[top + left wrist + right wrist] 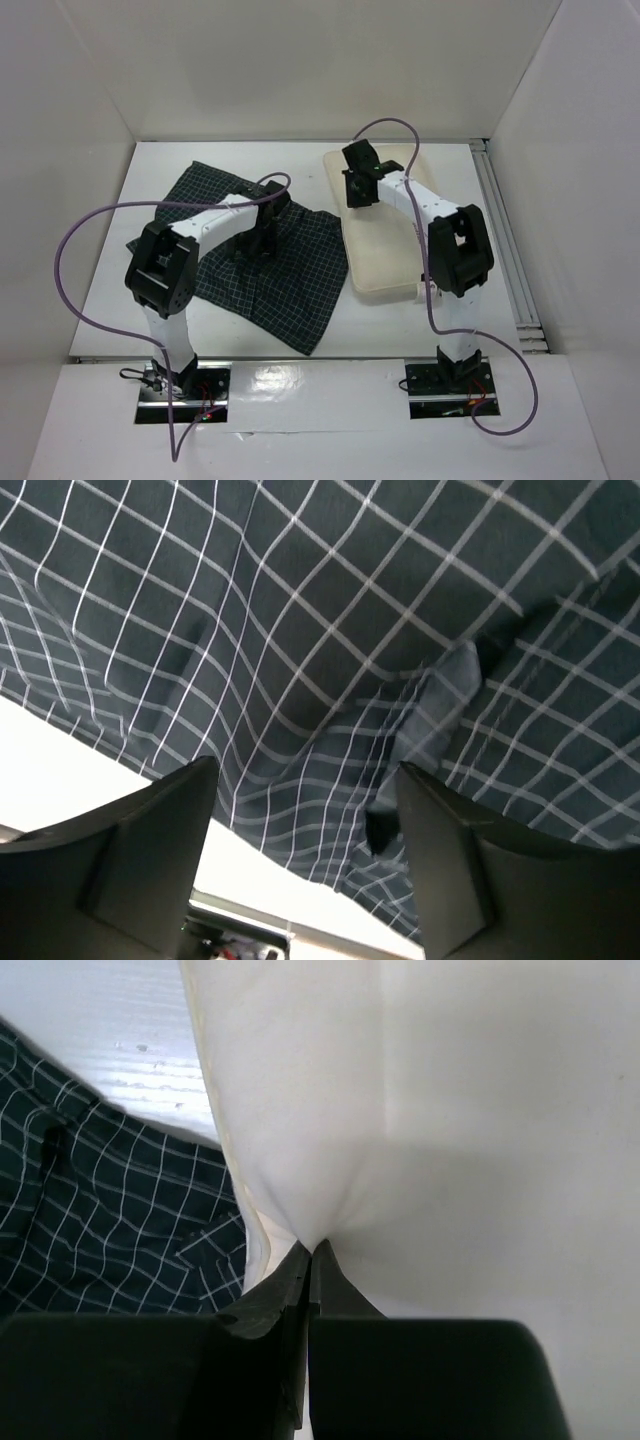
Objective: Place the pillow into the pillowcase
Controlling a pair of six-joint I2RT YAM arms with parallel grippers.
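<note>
White table point(300, 160) boxed by plain white walls point(300, 70) at 9, 12 & 3 o'clock. Alu rail point(505, 240) along table's 3 o'clock edge. Glossy white ledge point(320, 405) at 6 o'clock w/ soft glare.

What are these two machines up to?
They are handling bedding. The right hand is pinched shut on the edge of a soft cream rectangular pillow. The left hand hangs open over a rumpled dark navy cloth pillowcase with a white check. The pillow lies beside the case, not yet inside.
</note>
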